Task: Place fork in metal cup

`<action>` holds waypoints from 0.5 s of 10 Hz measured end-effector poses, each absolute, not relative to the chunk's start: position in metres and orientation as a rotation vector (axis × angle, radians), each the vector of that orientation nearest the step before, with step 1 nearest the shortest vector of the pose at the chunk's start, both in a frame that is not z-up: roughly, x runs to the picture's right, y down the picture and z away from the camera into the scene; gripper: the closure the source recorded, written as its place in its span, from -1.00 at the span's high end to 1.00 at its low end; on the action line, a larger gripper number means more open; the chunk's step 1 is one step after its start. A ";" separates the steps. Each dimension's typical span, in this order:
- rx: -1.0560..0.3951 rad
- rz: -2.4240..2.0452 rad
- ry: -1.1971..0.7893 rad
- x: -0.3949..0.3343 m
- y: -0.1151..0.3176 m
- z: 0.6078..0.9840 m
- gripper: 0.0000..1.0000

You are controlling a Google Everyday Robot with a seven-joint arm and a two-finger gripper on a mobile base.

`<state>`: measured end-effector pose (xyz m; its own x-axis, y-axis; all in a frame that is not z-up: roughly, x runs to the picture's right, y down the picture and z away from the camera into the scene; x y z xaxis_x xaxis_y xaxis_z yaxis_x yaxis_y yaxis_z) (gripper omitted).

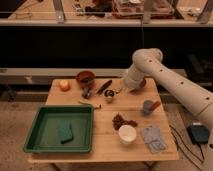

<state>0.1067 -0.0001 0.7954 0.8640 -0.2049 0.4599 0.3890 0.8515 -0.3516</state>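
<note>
The white arm (165, 75) reaches in from the right. Its gripper (121, 90) sits high over the tabletop (107, 146), just right of the metal cup (109, 94) near the frame's centre. A black-handled utensil (104, 86) lies just upper left of the cup. A green tray (57, 149) holding a sponge (65, 132) fills the lower left, and a white bowl (127, 134) stands lower centre.
</note>
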 end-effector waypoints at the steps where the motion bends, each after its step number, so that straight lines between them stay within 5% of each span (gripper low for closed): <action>1: -0.456 -0.318 -0.421 0.108 0.001 0.798 -1.00; 5: -0.471 -0.310 -0.414 0.105 0.000 0.811 -1.00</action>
